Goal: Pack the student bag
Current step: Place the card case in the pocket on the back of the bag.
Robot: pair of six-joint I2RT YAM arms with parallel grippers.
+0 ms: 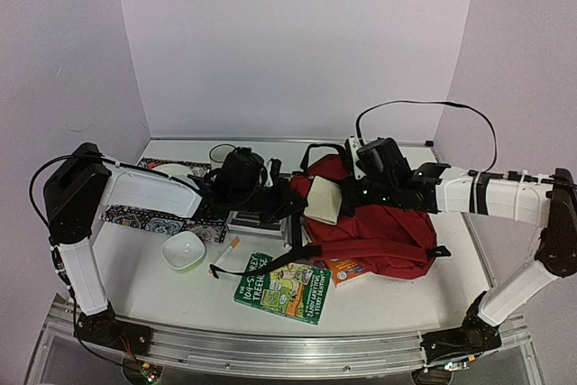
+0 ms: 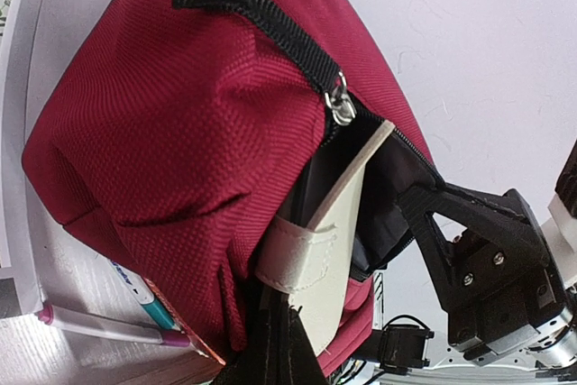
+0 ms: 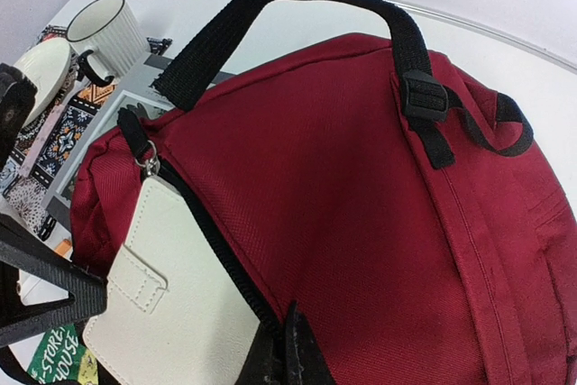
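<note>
Left pincer [image 2: 281, 353] is clenched at the cream case [image 2: 329, 223], partly inside the bag [image 1: 388, 232], which lies right of centre. Right pincer [image 3: 287, 353] clamps the zip edge [image 3: 212, 232], likely holding the mouth open.

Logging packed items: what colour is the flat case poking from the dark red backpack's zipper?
The flat case is cream white, clearest in the right wrist view.

The cream snap case [image 2: 325, 250] has its far end hidden inside the student bag [image 2: 180, 114]. In the top view, at the bag's 6 o'clock, an orange book [image 1: 347, 270] shows only a corner. The left wrist view's lower edge cuts off the left gripper [image 2: 281, 353]; what it pinches is unclear.
</note>
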